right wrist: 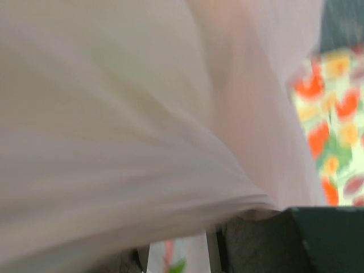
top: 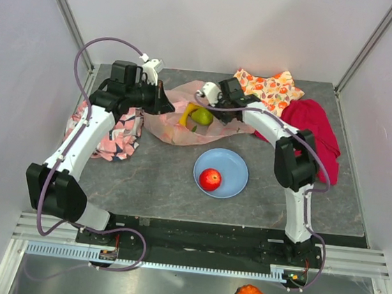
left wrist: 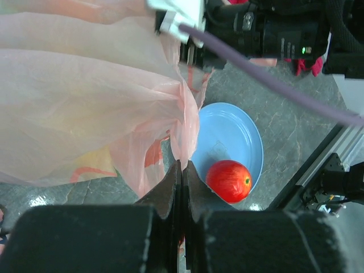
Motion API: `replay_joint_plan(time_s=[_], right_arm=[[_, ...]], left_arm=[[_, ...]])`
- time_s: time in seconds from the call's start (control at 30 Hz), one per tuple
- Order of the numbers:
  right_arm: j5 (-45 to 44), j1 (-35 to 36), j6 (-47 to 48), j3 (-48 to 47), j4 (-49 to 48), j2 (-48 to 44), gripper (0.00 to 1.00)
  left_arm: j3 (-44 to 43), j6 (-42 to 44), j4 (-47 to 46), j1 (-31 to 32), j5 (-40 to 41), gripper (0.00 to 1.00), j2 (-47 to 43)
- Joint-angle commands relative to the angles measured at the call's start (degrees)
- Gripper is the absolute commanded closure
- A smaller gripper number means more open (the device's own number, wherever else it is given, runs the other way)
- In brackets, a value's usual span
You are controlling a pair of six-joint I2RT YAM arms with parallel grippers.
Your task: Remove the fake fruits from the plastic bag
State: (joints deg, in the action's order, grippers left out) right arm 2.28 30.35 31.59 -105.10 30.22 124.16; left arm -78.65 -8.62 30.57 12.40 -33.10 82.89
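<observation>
Two fruits, a yellow banana and a green pear, show at the mouth of the pink plastic bag, which lies on the desk just behind the blue plate. One red apple sits on that plate. Left pincer is clenched on the bag film. Right pincer is at the mouth, but film blurs its view, and it is part open. Emptying looks partway done. Next, the right reaches in for the pear while the left holds the bag.

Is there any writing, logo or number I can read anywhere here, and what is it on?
No text can be read.
On the black arm housing: tiny pale marks beside a green light, too blurred to read.
On the fruit-print cloth: pictures only, no words.
On the plastic bag: no lettering visible.
</observation>
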Motion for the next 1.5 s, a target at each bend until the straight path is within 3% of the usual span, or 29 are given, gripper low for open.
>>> replay_joint_plan(time_s=[0.0, 0.13, 0.27, 0.33, 0.47, 0.73, 0.83, 0.93, 1.1, 1.17, 1.47], right_arm=[[-10.4, -7.1, -3.3, 10.6, -0.8, -6.9, 0.56], [-14.2, -12.3, -3.1, 22.8, -1.7, -16.2, 0.56], [-14.5, -13.2, -4.4, 36.9, -1.1, -31.7, 0.56], [-9.5, -12.8, -5.1, 40.9, 0.5, -36.0, 0.55], [3.9, -10.6, -4.4, 37.7, 2.7, -39.1, 0.52], [20.2, -6.3, -2.1, 22.6, 3.9, -26.9, 0.55], [18.5, -4.8, -0.5, 19.7, 3.7, -21.8, 0.55], [14.9, -4.5, -1.6, 16.1, 2.4, -16.5, 0.46], [9.8, -4.5, -3.2, 11.6, -2.6, -11.2, 0.22], [6.6, -4.5, -4.6, 9.8, -3.8, -9.7, 0.05], [1.1, -4.5, -6.5, 2.4, -4.1, -0.8, 0.02]], left_arm=[[-2.0, 2.7, 0.1, 0.4, -1.3, 0.98, -0.1], [-0.8, 2.5, 0.2, 1.5, -2.6, 0.99, -0.7], [-0.2, 3.2, -0.1, 3.1, -3.4, 0.98, -1.2], [0.2, 3.1, -0.4, 3.7, -4.2, 0.98, -1.1], [-0.4, 2.1, -0.9, 4.4, -4.6, 0.98, 0.2], [-4.2, 0.0, -1.7, 5.9, -3.8, 0.98, 3.3], [-4.8, 0.4, -1.7, 5.9, -3.2, 0.98, 3.9], [-5.2, 0.7, -1.5, 5.8, -2.6, 0.98, 4.3], [-6.2, 1.4, -0.9, 5.9, -2.5, 0.98, 5.4], [-6.7, 1.5, -0.7, 5.9, -2.6, 0.98, 5.9], [-7.8, 1.4, -0.6, 5.9, -3.1, 0.98, 7.7]])
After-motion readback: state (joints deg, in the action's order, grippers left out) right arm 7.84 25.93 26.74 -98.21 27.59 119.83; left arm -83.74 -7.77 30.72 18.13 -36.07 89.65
